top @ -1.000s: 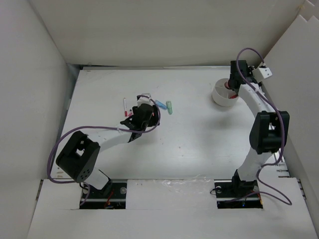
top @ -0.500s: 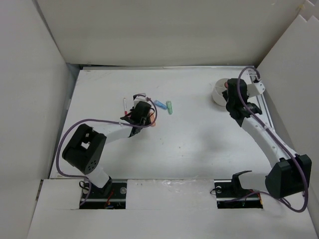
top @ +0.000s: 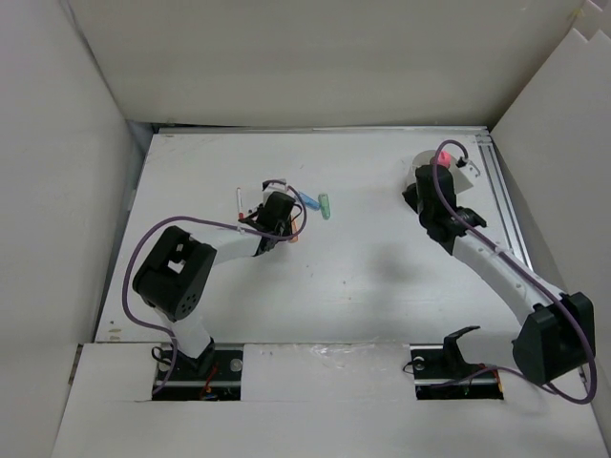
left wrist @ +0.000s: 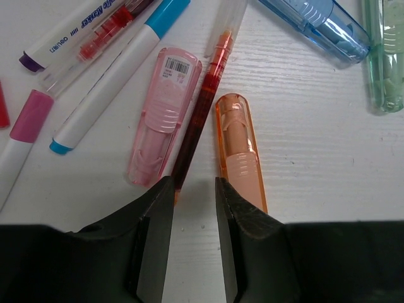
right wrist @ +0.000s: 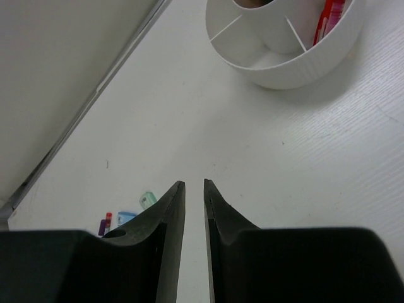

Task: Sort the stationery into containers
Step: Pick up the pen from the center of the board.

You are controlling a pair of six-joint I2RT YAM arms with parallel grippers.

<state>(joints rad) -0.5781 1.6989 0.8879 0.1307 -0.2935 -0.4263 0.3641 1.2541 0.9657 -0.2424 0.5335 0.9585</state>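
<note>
The stationery lies in a cluster at the table's left middle. In the left wrist view I see a dark red pen point(left wrist: 202, 107), an orange case point(left wrist: 237, 148), a pink case point(left wrist: 161, 113), a blue case point(left wrist: 315, 25), a green case point(left wrist: 382, 57) and a white pen with blue ends point(left wrist: 113, 82). My left gripper point(left wrist: 194, 186) is open and empty, low over the table, its tips at the near ends of the red pen and the orange case. The white divided cup point(right wrist: 297, 69) holds a red item point(right wrist: 328, 19). My right gripper point(right wrist: 194, 183) is empty, its jaws a narrow slit apart, just short of the cup.
White walls enclose the table on three sides. A metal rail point(top: 501, 191) runs along the right edge behind the cup point(top: 420, 164). A purple-capped marker point(left wrist: 69, 38) and a pink-tipped pen point(left wrist: 25, 126) lie at the left of the cluster. The right arm point(top: 477, 253) stretches across the right side.
My right arm has moved from over the cup and pulled back to its near-left side. My left gripper has lowered into the cluster.
</note>
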